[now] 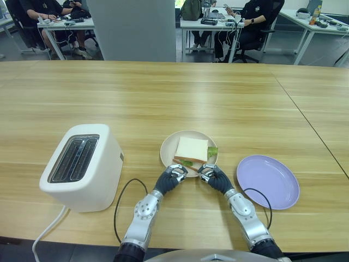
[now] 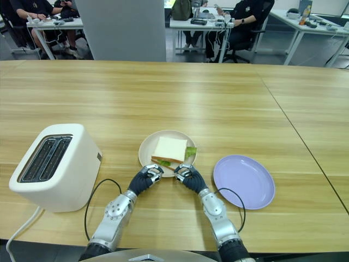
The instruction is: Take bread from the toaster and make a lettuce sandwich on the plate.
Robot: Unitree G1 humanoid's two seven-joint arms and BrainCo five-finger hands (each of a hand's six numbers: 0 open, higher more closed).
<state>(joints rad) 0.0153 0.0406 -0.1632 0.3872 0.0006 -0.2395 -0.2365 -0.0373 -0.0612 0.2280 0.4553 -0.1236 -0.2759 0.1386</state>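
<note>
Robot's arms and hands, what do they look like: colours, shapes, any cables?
The left hand and right hand are dark grey with silvery metal accents. The left forearm and right forearm are chains of rounded silver segments with disc-shaped joints. A thin black left cable and right cable loop beside them. No readable markings.

A pale wooden bench (image 1: 163, 93) spans the foreground, its seam (image 1: 305, 125) running along the right. Behind it stands a wide grey pillar (image 1: 131, 30). White desks (image 1: 65, 24) and a black office chair (image 1: 264, 41) stand on grey floor (image 1: 185, 55).
</note>
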